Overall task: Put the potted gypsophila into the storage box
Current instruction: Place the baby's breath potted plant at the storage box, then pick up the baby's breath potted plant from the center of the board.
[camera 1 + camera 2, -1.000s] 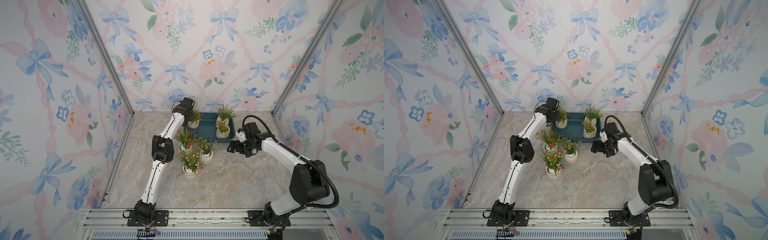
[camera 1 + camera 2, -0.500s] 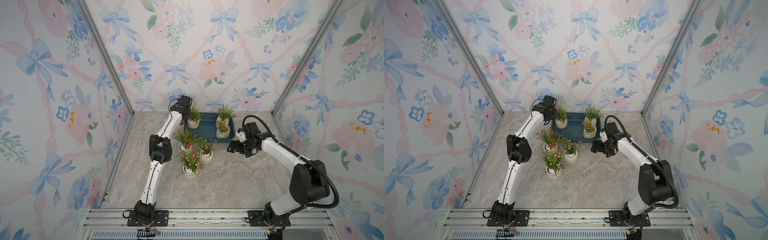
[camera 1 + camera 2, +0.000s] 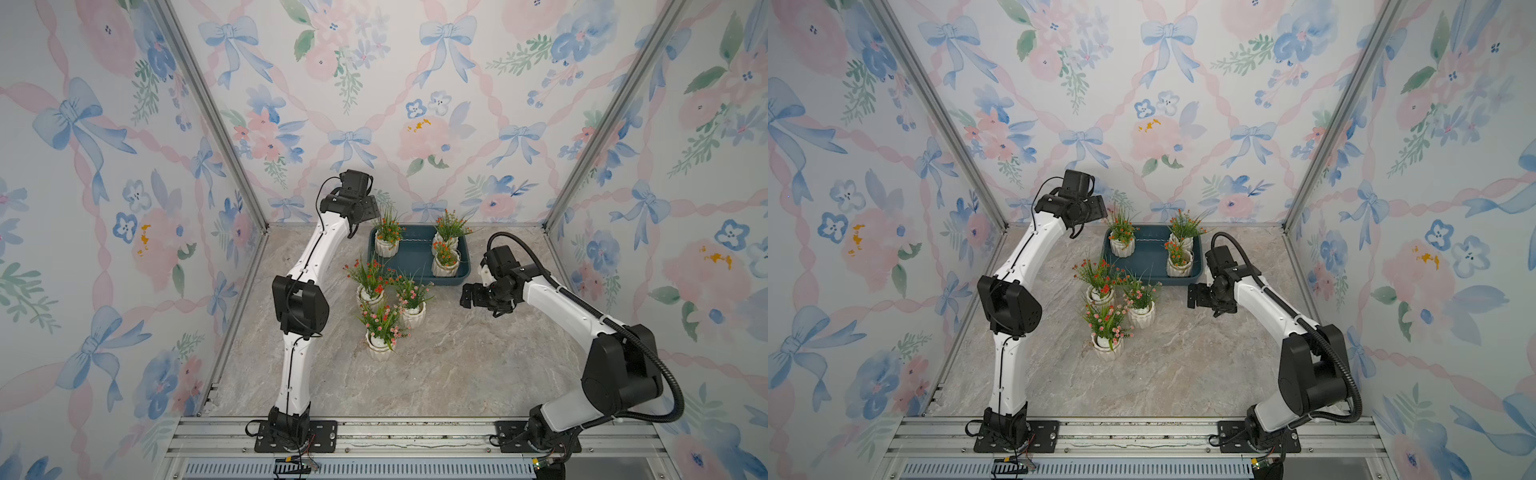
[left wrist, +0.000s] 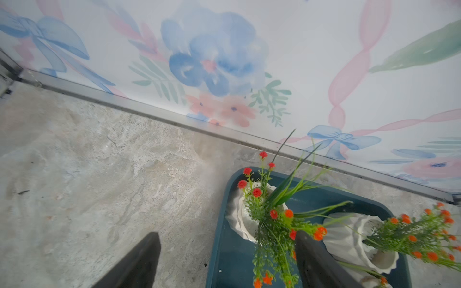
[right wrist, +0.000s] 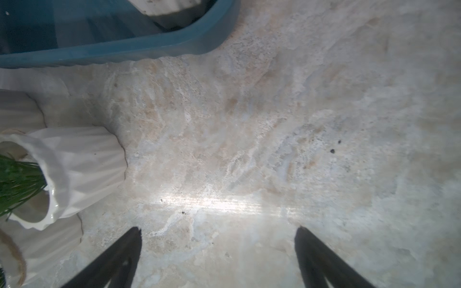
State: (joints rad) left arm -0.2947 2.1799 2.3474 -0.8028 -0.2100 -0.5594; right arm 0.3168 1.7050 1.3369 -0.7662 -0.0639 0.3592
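Observation:
The teal storage box (image 3: 415, 259) (image 3: 1148, 259) lies at the back of the table. Three potted gypsophila stand in it: one at its left back (image 3: 387, 245) (image 4: 237, 214), two on its right side (image 3: 446, 266) (image 4: 349, 232). Three more stand on the table in front of the box (image 3: 370, 293) (image 3: 412, 309) (image 3: 380, 343). My left gripper (image 3: 365, 220) (image 4: 225, 234) hangs open above the box's left back corner, holding nothing. My right gripper (image 3: 468, 297) (image 5: 218, 229) is open and empty, low over bare table to the right of the front pots (image 5: 82, 164).
The back wall's metal rail (image 4: 174, 122) runs close behind the box. The box's near right corner (image 5: 149, 47) lies just beyond my right gripper. Marble tabletop (image 3: 457, 365) stretches to the front edge.
My left gripper has opened, letting go of the pot at the box's left back, and drawn up and away to the left. The right arm has stayed put.

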